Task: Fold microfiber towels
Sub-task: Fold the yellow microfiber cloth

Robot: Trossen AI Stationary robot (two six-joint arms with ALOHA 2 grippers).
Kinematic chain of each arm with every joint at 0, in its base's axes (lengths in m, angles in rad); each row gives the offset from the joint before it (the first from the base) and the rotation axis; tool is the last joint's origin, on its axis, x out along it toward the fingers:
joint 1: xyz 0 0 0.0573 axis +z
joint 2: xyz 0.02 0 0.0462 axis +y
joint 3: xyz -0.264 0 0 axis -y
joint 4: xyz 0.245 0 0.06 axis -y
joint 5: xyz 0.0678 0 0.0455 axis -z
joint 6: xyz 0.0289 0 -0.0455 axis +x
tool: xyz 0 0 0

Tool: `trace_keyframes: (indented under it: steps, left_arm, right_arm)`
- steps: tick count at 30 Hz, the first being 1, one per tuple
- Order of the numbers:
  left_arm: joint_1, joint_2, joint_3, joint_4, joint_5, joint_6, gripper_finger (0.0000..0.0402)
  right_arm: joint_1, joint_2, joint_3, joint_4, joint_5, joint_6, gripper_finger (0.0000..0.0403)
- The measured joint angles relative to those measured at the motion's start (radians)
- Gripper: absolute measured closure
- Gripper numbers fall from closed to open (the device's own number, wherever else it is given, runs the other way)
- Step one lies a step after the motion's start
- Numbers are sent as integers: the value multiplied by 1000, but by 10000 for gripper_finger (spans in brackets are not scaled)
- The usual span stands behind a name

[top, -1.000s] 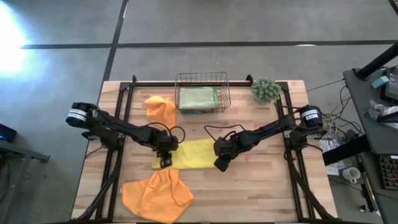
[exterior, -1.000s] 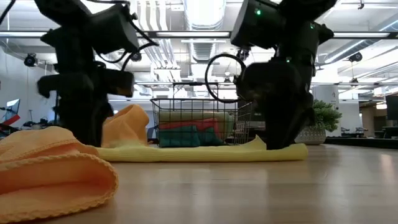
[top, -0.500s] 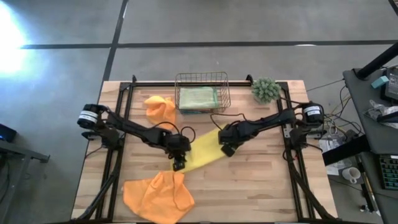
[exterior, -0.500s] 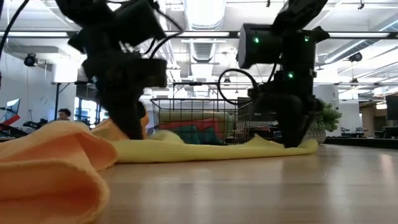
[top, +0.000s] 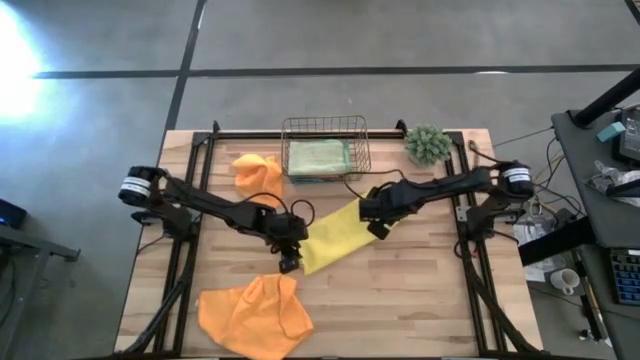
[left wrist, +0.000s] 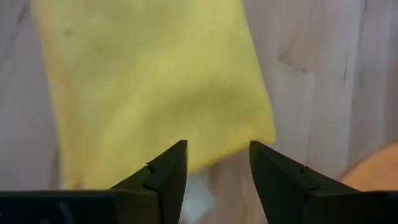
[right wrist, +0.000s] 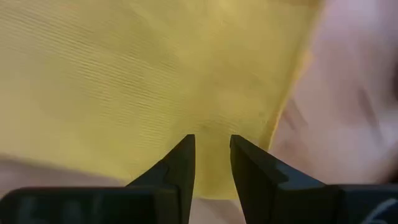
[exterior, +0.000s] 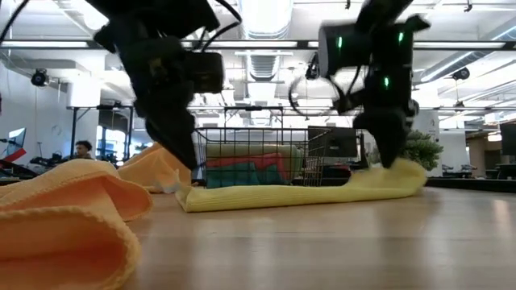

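A yellow towel (top: pixel 332 238), folded into a strip, lies slanting on the table's middle. My right gripper (right wrist: pixel 211 146) is shut on its far right end. My left gripper (left wrist: pixel 217 155) stands open just above its near left end (exterior: pixel 184 197), with the towel's edge and bare table showing between the fingers. One crumpled orange towel (top: pixel 250 315) lies at the near edge. Another orange towel (top: pixel 258 175) sits left of the wire basket (top: pixel 325 122), which holds a stack of folded towels (exterior: pixel 250 167). My right gripper pinches the yellow towel's far right end (right wrist: pixel 211 124) between its two fingers, a little in from the end's edge. The fingers come steeply from above. That end (exterior: pixel 407 173) is raised a little off the table, and the remainder of the strip lies on the wood.
A small green spiky plant (top: pixel 427 145) stands at the far right corner. Black frame rails (top: pixel 190 250) run along the table's left and right sides. Bare wood (top: pixel 420 300) lies to the near right.
The yellow towel has turned from lying left to right into a slant. Its left end slid toward the table's right, and its right end went toward the far edge. My right gripper carried that end far and up, tipping steeper. My left gripper moved right and rose.
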Motion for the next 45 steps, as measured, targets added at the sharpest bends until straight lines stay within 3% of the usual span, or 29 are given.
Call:
trace_keyframes:
  steps: [3, 6, 11, 15, 21, 27, 35, 39, 45]
  left_arm:
    - [-1, -50, 0, -96, -48, 1, 244]
    - [-2, -116, 0, -198, -106, 1, 244]
    - [-2, -231, -1, -320, -171, -6, 244]
    - [-2, -305, -8, -336, -206, -8, 244]
    - [-2, -347, -26, -314, -231, -8, 244]
    - [-3, -292, -40, -192, -226, 10, 244]
    - [-3, -197, -42, -153, -180, 23, 244]
    - [-3, -166, -38, -141, -171, 27, 244]
    - [-1, -120, -32, 74, -167, 121, 244]
  right_arm:
    - [43, -60, 8, 140, -52, -6, 310]
    - [87, -87, 0, 393, -107, 2, 310]
    - [152, -58, -1, 622, -79, 38, 310]
    - [166, -51, -3, 482, 8, 107, 310]
    - [173, -65, 2, 395, 21, 130, 310]
    - [143, -109, 41, 180, 212, 189, 310]
    - [33, -201, 30, -86, 205, 383, 310]
    - [28, -218, 16, -79, 160, 390, 310]
    - [28, -217, 15, -69, 158, 375, 292]
